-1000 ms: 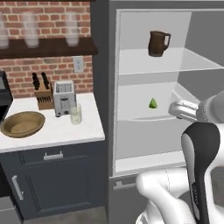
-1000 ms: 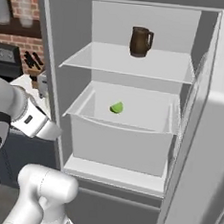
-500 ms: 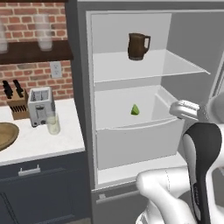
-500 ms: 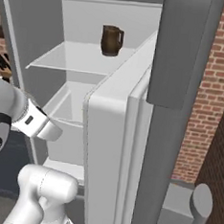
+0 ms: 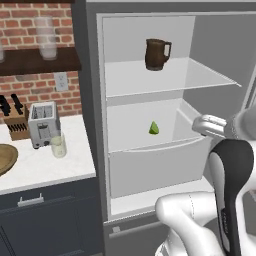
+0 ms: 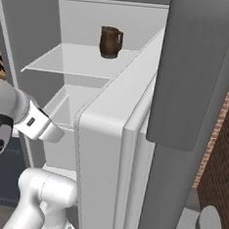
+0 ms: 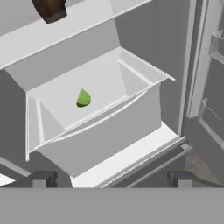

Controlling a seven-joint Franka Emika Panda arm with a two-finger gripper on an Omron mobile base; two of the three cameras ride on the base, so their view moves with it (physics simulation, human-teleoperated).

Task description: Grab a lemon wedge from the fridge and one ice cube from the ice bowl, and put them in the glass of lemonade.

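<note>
The base had swung round toward the open fridge [image 5: 90,100], lemon wedge [image 7: 83,98] now ahead of the released, empty end effector [image 7: 109,178]

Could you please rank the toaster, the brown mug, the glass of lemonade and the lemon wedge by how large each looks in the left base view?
1. toaster
2. brown mug, though it sits deeper in the fridge, so nearness may skew this
3. glass of lemonade
4. lemon wedge
</note>
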